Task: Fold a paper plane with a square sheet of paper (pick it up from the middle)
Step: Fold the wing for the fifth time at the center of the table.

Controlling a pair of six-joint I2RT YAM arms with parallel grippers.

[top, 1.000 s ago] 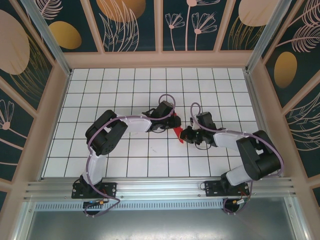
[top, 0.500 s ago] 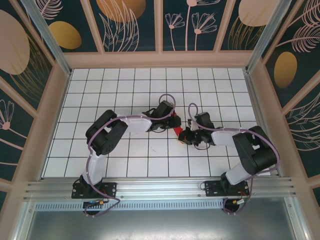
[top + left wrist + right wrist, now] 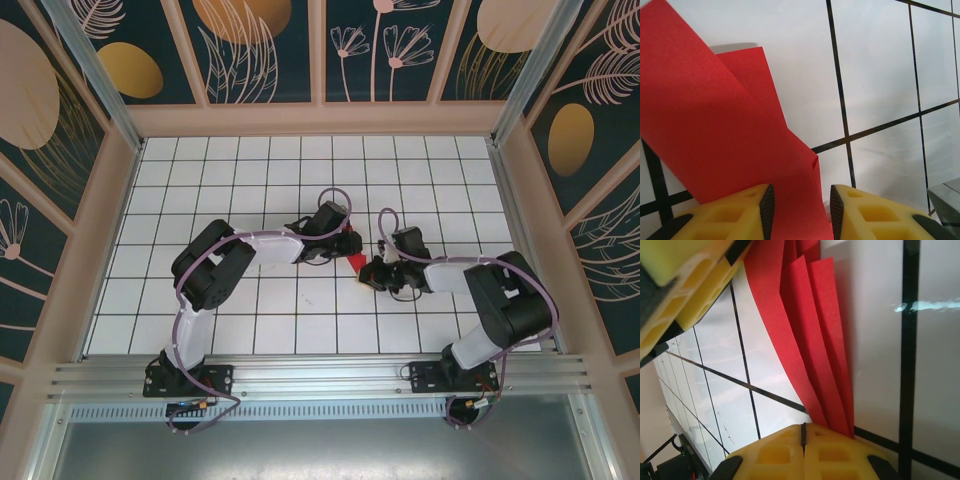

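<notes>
Mid-table: folded red square sheet of paper [image 3: 352, 263], threaded through the part-spread left gripper [image 3: 800, 202], grip unclear, tip touching the pressed-together right gripper [image 3: 803, 430]. Fanned layers from the right wrist; just a wedge from above.

The paper [image 3: 715, 125] is showing bright red all over. The left hand [image 3: 802, 205] and the right hand [image 3: 803, 440] are both showing yellow. The surface [image 3: 200, 180] is showing white squares with thin black lines. The arms [image 3: 270, 245] are showing black and white, with purple cables. At 12 o'clock, the walls [image 3: 270, 50] are showing dark blue-green with gold blobs and pale flowers.
</notes>
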